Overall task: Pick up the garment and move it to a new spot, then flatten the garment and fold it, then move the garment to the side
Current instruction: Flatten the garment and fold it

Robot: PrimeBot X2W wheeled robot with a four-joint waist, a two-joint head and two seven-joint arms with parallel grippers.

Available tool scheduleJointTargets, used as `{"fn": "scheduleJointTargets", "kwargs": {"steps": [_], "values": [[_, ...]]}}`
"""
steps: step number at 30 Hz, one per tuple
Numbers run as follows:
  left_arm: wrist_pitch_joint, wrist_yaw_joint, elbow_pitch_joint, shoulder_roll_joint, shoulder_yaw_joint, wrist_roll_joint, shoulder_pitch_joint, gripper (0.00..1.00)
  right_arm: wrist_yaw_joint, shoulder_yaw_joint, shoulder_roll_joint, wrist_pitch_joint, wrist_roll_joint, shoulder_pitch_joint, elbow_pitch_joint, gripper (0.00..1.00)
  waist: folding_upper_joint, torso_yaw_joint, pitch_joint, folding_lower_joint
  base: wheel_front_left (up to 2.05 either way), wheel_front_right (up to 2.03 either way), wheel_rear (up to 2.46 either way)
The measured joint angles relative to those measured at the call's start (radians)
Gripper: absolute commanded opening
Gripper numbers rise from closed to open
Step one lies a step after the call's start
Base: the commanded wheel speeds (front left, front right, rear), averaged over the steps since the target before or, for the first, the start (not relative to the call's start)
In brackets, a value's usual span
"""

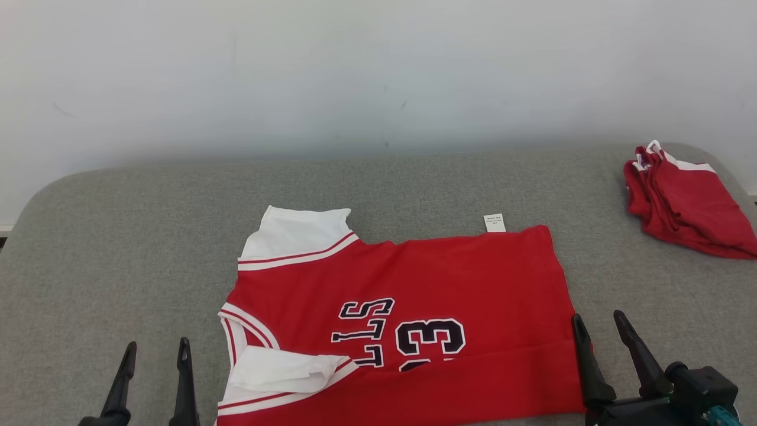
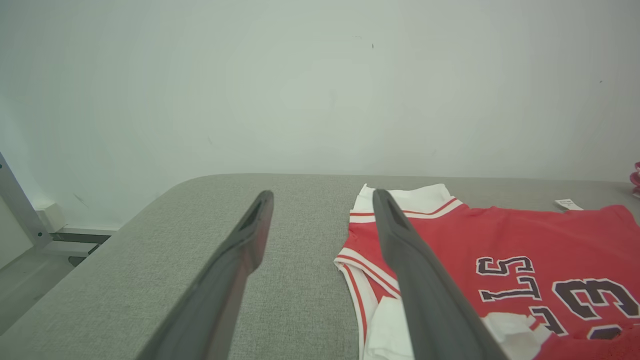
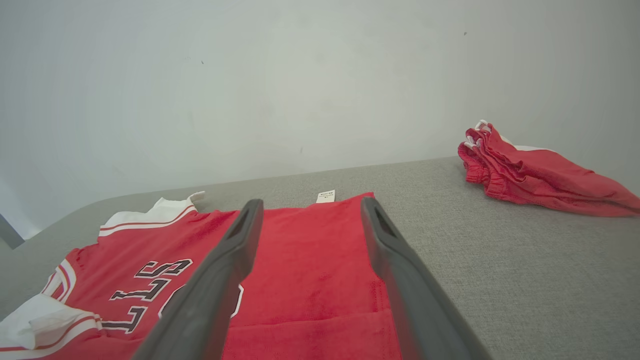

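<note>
Low down, left pincer (image 1: 157,344) and right pincer (image 1: 598,316) gape empty, flanking the jersey (image 1: 449,284).

Garment (image 1: 414,284) on table (image 1: 118,248), pile (image 1: 686,201) far right

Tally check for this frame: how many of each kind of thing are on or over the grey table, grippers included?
Jersey, red and white, lying flat: 1
Red cloth bundle, far right: 1
Grippers, both open and empty: 2 (left gripper, right gripper)
Total: 4
</note>
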Motion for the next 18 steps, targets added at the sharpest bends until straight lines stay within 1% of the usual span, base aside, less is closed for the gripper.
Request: {"fn": "scheduleJointTargets", "kwargs": {"steps": [1, 6, 12, 18], "values": [[0.0, -0.006, 0.0, 0.003, -0.002, 0.019, 0.003, 1.0, 0.0, -0.006, 0.007, -0.001, -0.012, 0.001, -0.001, 1.0, 0.0, 0.0, -0.001, 0.0, 0.0, 0.0, 0.0], [0.0, -0.024, 0.001, 0.001, 0.006, 0.039, 0.025, 1.0, 0.0, -0.031, 0.038, -0.002, -0.052, 0.017, -0.015, 1.0, 0.0, 0.001, -0.003, 0.0, 0.0, 0.0, 0.0], [0.0, -0.024, -0.014, -0.009, 0.033, 0.05, 0.069, 1.0, 0.0, -0.042, 0.054, -0.002, -0.071, 0.029, -0.021, 1.0, 0.0, -0.001, -0.007, 0.0, 0.0, 0.0, 0.0], [0.0, -0.026, -0.012, -0.019, 0.047, 0.055, 0.068, 1.0, 0.0, -0.042, 0.058, -0.002, -0.074, 0.026, -0.021, 1.0, 0.0, -0.007, -0.006, 0.0, 0.0, 0.0, 0.0]]}}
